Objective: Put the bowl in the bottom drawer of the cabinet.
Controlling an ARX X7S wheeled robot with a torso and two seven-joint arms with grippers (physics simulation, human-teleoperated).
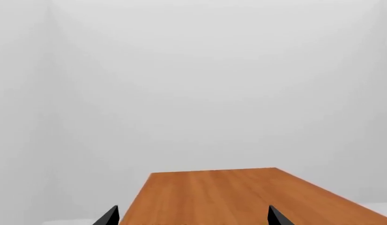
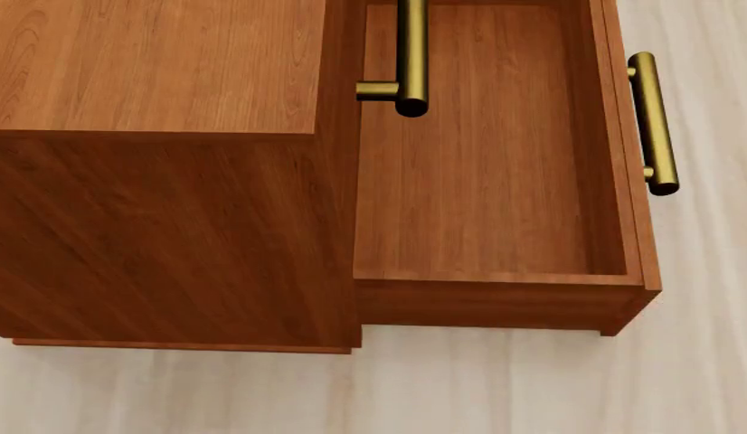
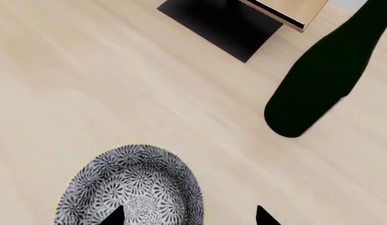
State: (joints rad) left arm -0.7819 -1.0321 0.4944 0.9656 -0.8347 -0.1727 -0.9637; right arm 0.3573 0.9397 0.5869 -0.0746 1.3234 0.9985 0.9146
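Left wrist view: the left tool (image 1: 193,219) shows only two dark fingertips, set well apart with nothing between them, so it is released; beyond them a flat orange-brown wooden panel (image 1: 243,197) runs off toward bare grey walls, and this arm appears parked clear of the work. Head view: the boxy reddish-brown cherry-wood cabinet (image 2: 156,181) stands on a pale floor (image 2: 470,389), and its lowest reddish-brown drawer box (image 2: 477,181) is pulled well out with its cavity bare, evidently left open to receive the load; its brass bar handle (image 2: 651,122) lies along the outer front, and a like brass handle of an upper drawer (image 2: 410,54) overhangs the cavity. Neither arm shows in this view. Right wrist view: the small round white bowl with dense black floral pattern (image 3: 131,187) sits upright on a pale wooden surface (image 3: 118,84), mouth facing up; being round, it has no long axis. The right tool (image 3: 190,218) hovers above it, released, fingertips spread with one over the bowl's inside and one outside the rim, apparently lining up a rim pinch. A dark bottle-shaped form (image 3: 318,79) and a black-based pale wooden item (image 3: 243,18) lie well apart.
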